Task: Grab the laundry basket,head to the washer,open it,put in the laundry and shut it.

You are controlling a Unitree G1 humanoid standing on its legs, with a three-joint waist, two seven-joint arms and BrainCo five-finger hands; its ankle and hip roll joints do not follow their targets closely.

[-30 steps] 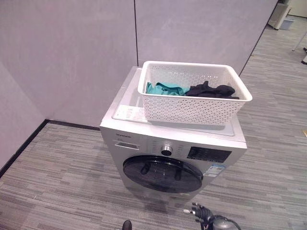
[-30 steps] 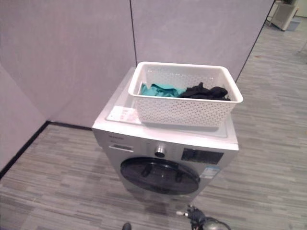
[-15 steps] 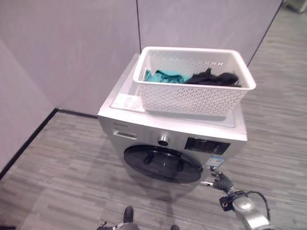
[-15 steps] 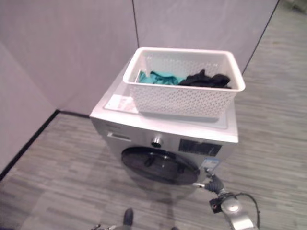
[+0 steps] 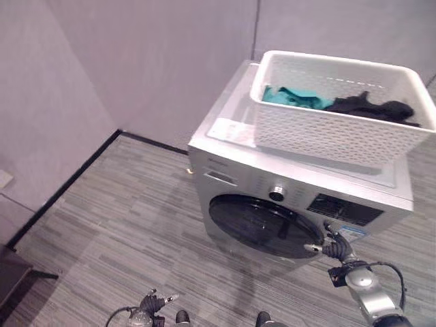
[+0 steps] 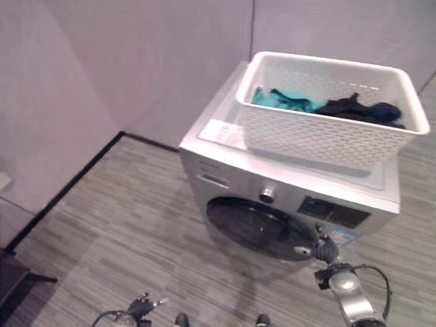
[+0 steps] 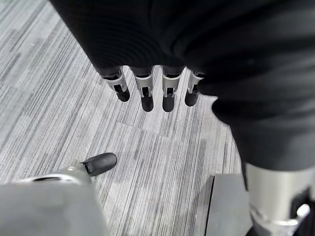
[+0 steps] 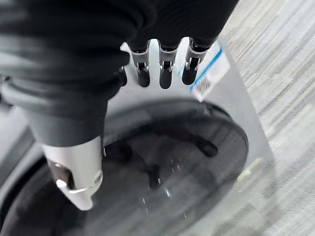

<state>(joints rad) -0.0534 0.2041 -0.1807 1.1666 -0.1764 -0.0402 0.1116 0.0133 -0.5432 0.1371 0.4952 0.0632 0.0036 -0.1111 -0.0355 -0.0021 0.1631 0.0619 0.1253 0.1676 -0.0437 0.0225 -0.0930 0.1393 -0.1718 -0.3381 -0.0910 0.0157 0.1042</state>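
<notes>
No text can be read with certainty. A white label [image 5: 228, 131] with print too small to make out lies on the washer [image 5: 293, 197] top beside the basket [image 5: 340, 109], and a blue-and-white sticker [image 8: 210, 73] with unreadable print is stuck on the front panel by the door [image 5: 262, 225]. A dark display panel [image 6: 330, 212] and a small logo at the upper left of the front are seen, neither legible.

Silver, dark-tipped fingers [image 7: 146, 96]; ribbed black covers

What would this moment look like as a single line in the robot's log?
stage: opening washer | right hand: open, at edge of washer door | door: shut | left hand: open, idle low | laundry basket: on washer top, clothes inside
</notes>
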